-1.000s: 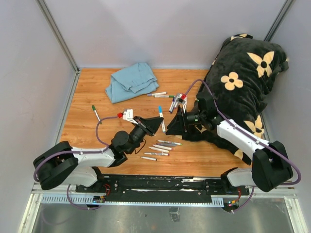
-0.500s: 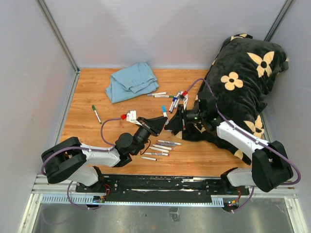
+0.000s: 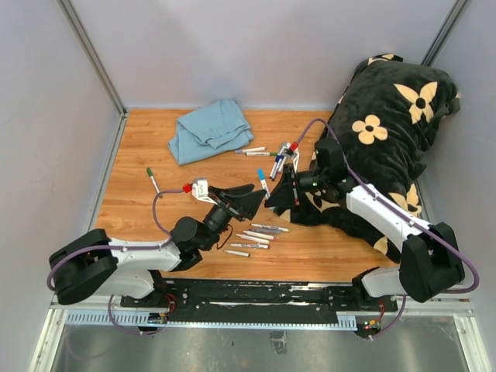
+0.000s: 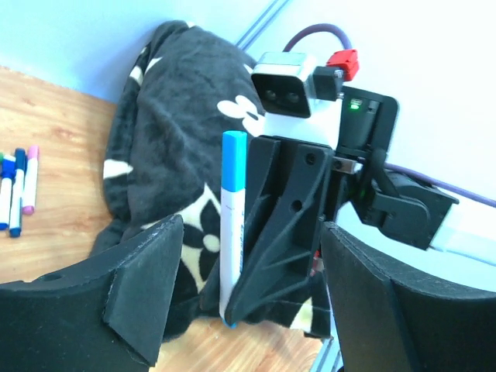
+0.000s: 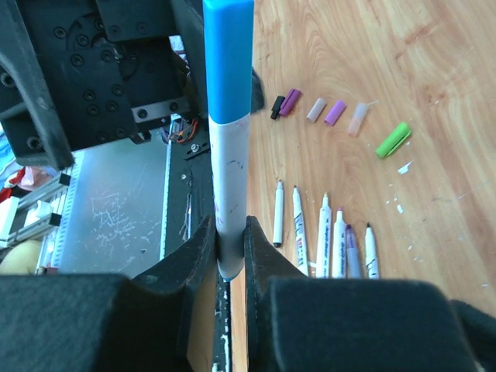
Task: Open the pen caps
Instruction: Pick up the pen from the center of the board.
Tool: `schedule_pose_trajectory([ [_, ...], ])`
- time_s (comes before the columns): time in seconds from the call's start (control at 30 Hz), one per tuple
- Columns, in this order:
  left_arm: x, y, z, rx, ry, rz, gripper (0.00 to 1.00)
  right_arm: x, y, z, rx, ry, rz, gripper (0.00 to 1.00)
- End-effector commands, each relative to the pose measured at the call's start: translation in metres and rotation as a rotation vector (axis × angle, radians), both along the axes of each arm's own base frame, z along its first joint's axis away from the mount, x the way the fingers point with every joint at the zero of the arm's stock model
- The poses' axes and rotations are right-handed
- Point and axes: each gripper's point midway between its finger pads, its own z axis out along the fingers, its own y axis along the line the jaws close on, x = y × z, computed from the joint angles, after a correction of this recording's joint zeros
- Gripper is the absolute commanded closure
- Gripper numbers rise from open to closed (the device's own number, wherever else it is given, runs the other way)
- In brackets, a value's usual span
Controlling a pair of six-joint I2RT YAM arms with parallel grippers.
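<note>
A white marker [image 5: 230, 186] stands upright with its blue pen cap [image 5: 228, 58] on top. My right gripper [image 5: 230, 232] is shut on the barrel's lower end. In the left wrist view, that marker [image 4: 230, 248] and blue cap [image 4: 234, 159] sit between the spread fingers of my open left gripper [image 4: 252, 232], which touch nothing. From above, the left gripper [image 3: 254, 198] faces the right gripper [image 3: 273, 203] with the blue cap [image 3: 260, 173] between them. Loose pen caps lie on the table: purple [image 5: 290, 101], purple [image 5: 335, 111], green [image 5: 393, 139].
Uncapped markers [image 3: 252, 236] lie in a row near the front edge. Capped markers [image 3: 283, 159] are bunched behind the grippers, and a green-capped one [image 3: 153, 180] lies at the left. A blue cloth [image 3: 209, 129] is at the back and a black flowered blanket [image 3: 387, 116] at the right.
My left gripper has opened and let go of the blue-capped marker. My right gripper has closed on its barrel. The left arm has drawn back a little to the left.
</note>
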Motion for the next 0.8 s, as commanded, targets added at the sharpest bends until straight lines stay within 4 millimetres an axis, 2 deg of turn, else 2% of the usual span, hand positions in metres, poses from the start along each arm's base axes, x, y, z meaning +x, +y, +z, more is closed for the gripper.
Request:
schedule_pose_trajectory([
  [0.0,-0.009,0.012,0.012,0.071,-0.071,0.013,0.21,-0.004,-0.012,0.009,0.024,-0.030,0.103,0.99],
  [0.1,-0.014,0.021,0.021,0.112,-0.091,0.013,0.13,-0.004,-0.014,0.011,0.032,-0.053,0.110,0.99],
  [0.2,-0.016,0.027,0.027,0.153,-0.092,-0.014,0.12,-0.004,-0.017,0.013,0.034,-0.087,0.110,0.99],
  [0.43,-0.022,0.040,0.022,0.164,-0.059,-0.070,0.07,-0.005,-0.021,0.014,0.023,-0.120,0.120,0.98],
  [0.63,-0.025,0.036,0.015,0.165,-0.044,-0.120,0.01,-0.005,-0.023,0.014,0.022,-0.126,0.118,0.98],
  [0.77,-0.027,0.029,0.009,0.181,-0.033,-0.176,0.01,-0.004,-0.023,0.013,0.021,-0.127,0.117,0.98],
])
